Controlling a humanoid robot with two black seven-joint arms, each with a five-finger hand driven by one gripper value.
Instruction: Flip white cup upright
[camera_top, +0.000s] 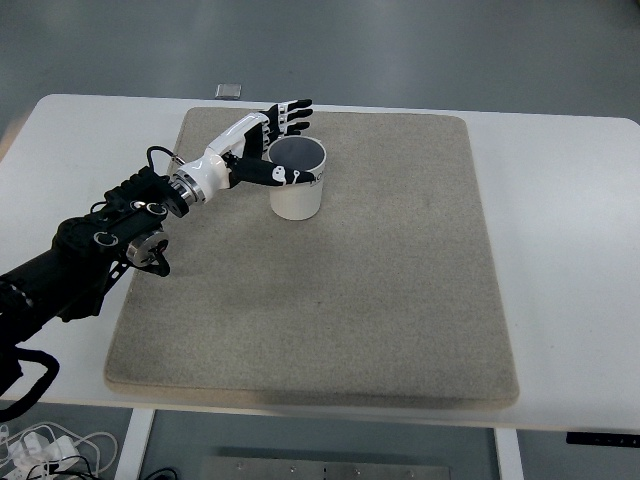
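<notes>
Mat (330, 330): beige, laid on white table (570, 250).
Cup (297, 179): white, stood upright, mouth up, on mat's far part.
Left hand (265, 145): at cup's left rim, fingers spread behind it, thumb across its near side; grip uncertain.
Risk: a hasty withdrawal could snag the rim and tip the cup.

Apart from dark lettering on the cup, no readable text, label, brand or number shows anywhere on the things in view
</notes>
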